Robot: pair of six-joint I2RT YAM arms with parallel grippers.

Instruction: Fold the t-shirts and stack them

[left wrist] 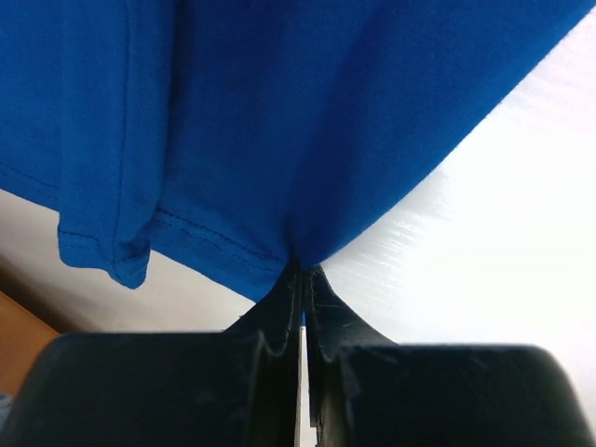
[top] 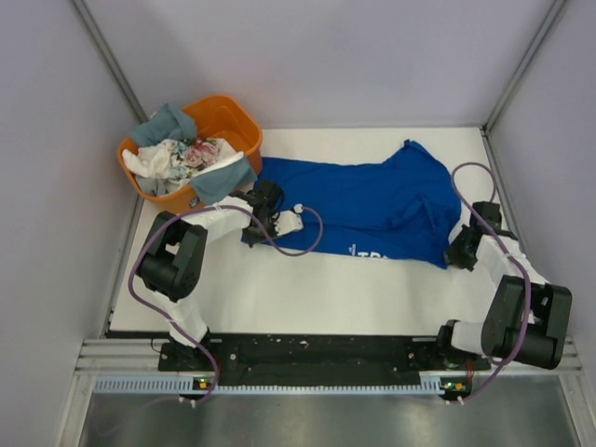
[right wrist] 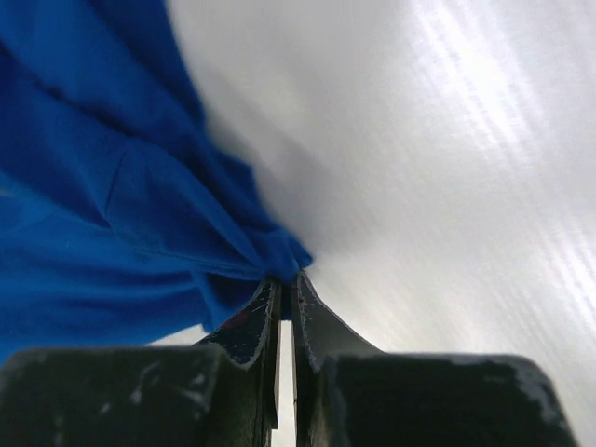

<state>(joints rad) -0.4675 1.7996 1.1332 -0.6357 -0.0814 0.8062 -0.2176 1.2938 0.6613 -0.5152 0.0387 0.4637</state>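
Royal blue cloth t-shirt (top: 372, 200) with white lettering lies spread across white desk (top: 326, 298), its left end near orange plastic tub (top: 237, 126) holding other shirts (top: 182, 154). Left pincer (left wrist: 303, 272) and right pincer (right wrist: 287, 279) are each clamped tight on an edge of the blue fabric, at opposite ends.

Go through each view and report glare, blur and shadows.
Top view: even light, sharp, only soft shadows around the blue shirt. Left wrist view: shirt hem crisp, table blown out to white, left fingers dark. Right wrist view: streaky glare across the table, shirt folds soft, right fingers fairly sharp.
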